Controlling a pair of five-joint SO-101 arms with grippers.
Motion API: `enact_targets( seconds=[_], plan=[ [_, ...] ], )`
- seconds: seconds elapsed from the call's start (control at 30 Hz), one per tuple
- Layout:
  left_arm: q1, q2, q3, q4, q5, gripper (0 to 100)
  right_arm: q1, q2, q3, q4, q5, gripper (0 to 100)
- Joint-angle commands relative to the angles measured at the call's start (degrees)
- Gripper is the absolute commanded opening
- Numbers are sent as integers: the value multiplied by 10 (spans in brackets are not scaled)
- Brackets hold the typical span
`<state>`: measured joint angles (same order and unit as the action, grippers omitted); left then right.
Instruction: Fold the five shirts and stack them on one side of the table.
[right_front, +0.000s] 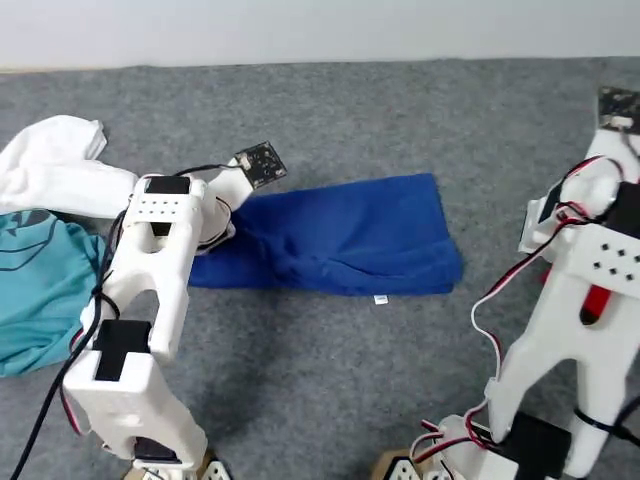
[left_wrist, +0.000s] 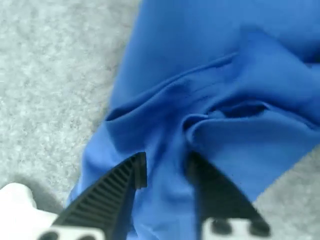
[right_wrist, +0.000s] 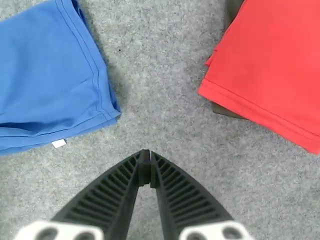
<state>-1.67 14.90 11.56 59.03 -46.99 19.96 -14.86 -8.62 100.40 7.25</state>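
Cloth is bunching into soft ridges at the left end of the long blue cotton shirt (right_front: 350, 235), which is lying half folded in the middle of the grey fuzzy table (right_front: 400, 110). The left gripper (left_wrist: 166, 162) is hanging right over that end with its jaws standing apart, and one blue ridge is sitting between them, not squeezed. I am guessing the job now is folding this end over to the right. To do it well, the gripper should be going down low and closing on both layers of cloth, not just the top one. Then it should be lifting only a little and carrying the end across slowly, so the shirt is not dragging or twisting. The right gripper (right_wrist: 145, 160) is pressed together with nothing in it, hanging over bare table near the shirt's right end. It could be holding that end down. The left wrist view is showing the ridges and the gap between the jaws, which the arm is hiding in the high view. The right wrist view is showing a folded red cotton shirt (right_wrist: 270, 65) lying on a dark thing (right_wrist: 227, 111) at the right side. The high view is showing a white crumpled shirt (right_front: 55, 165) and a teal printed shirt (right_front: 40, 280) lying at the left edge.
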Motion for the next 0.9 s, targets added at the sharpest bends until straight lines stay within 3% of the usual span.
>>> enact_targets(
  seconds=[0.0, 0.43, 0.73, 0.87],
  plan=[
    [-4, -30, -24, -17, 10, 201, 3, -23, -6, 22, 2, 10],
    [-44, -175, -80, -6, 47, 180, 5, -23, -6, 22, 2, 10],
    [-21, -220, -75, 184, 45, 53, 6, -29, -5, 22, 2, 10],
    [-21, -178, -51, 183, 44, 9, 6, -60, 24, 22, 4, 10]
  ],
)
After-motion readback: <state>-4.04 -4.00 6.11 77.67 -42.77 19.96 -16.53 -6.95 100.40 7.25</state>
